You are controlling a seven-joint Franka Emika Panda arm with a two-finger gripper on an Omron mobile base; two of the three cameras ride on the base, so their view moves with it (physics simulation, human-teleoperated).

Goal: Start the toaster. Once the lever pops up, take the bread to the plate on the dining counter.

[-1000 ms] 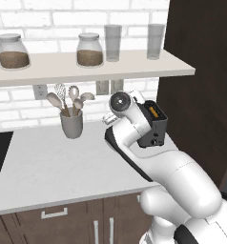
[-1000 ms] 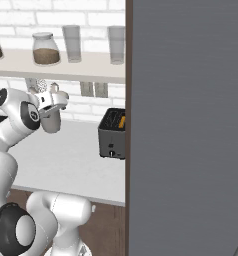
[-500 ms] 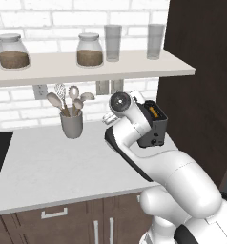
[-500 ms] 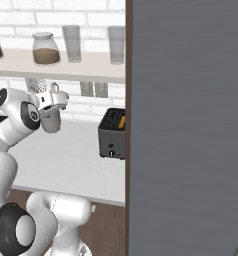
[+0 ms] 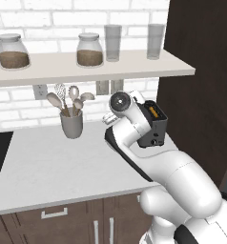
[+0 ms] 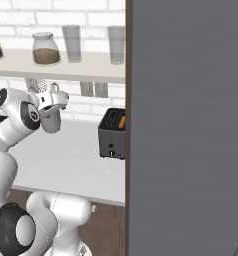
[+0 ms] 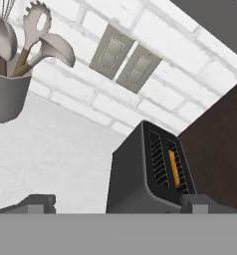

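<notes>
Bread [image 7: 174, 168] in toaster [image 7: 140, 174] slot

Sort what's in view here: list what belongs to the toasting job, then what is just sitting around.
Belongs to the job:
- toaster on the worktop
- bread standing in one toaster slot
- gripper, fingers apart, holding nothing

Just sitting around:
- utensil holder with spoons and a whisk
- two jars on the shelf
- two glasses on the shelf
- wall switches
</notes>
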